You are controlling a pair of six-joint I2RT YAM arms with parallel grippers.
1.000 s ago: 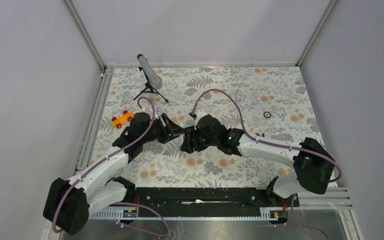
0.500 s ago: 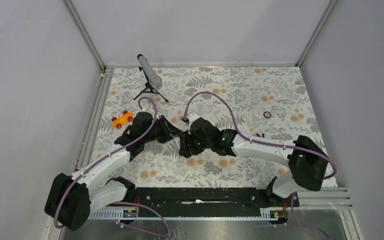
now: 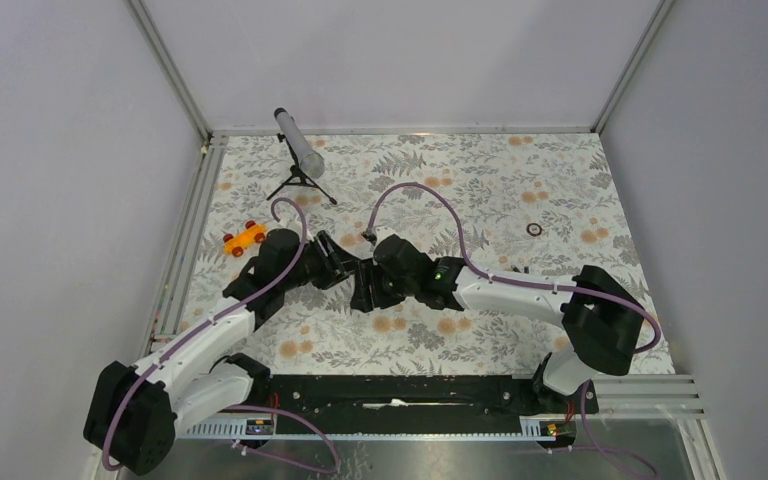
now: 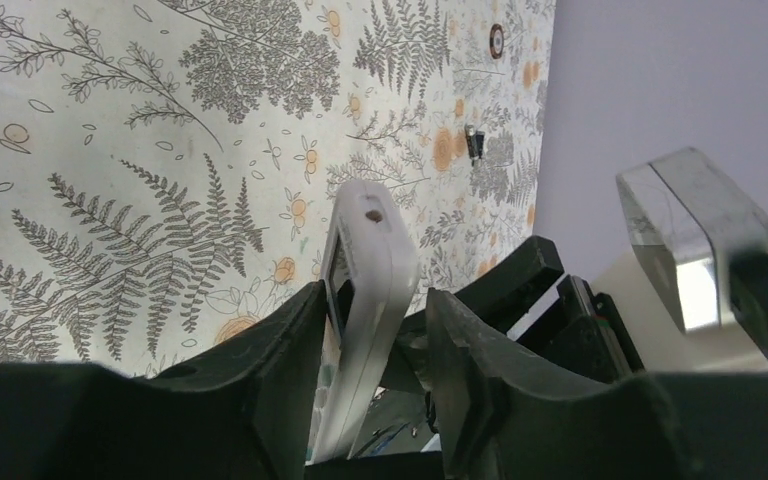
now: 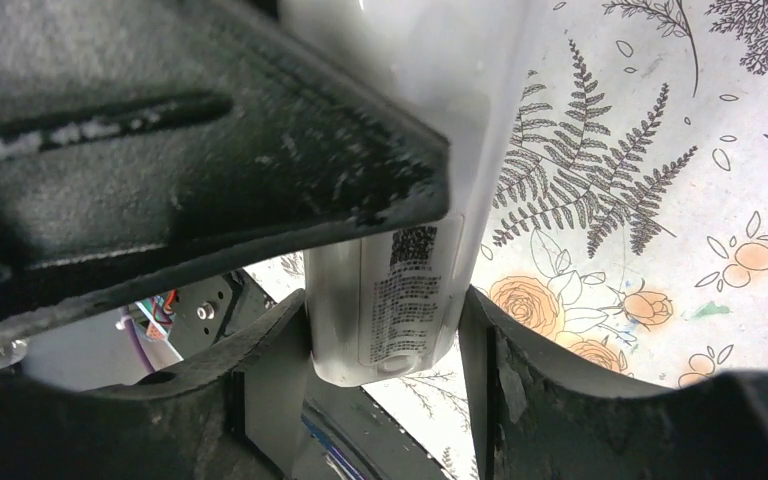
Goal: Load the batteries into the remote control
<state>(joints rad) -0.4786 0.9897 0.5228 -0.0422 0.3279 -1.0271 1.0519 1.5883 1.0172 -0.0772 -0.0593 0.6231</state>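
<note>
The white remote control [image 4: 370, 250] stands on edge between the fingers of my left gripper [image 4: 375, 295], which is closing on it. In the right wrist view its labelled end [image 5: 400, 300] sits between the fingers of my right gripper [image 5: 385, 300], which press on both its sides. In the top view the left gripper [image 3: 343, 268] and right gripper [image 3: 363, 285] meet mid-mat and hide the remote. Two small dark batteries lie on the mat beyond.
A thin black ring [image 3: 533, 228] lies at the right of the floral mat [image 3: 460, 180]. An orange toy car [image 3: 244, 238] sits at the left. A grey tube on a black tripod [image 3: 300, 150] stands at the back left.
My right gripper has moved left, closing in on the left gripper and the remote's end. The left gripper has shifted only slightly.
</note>
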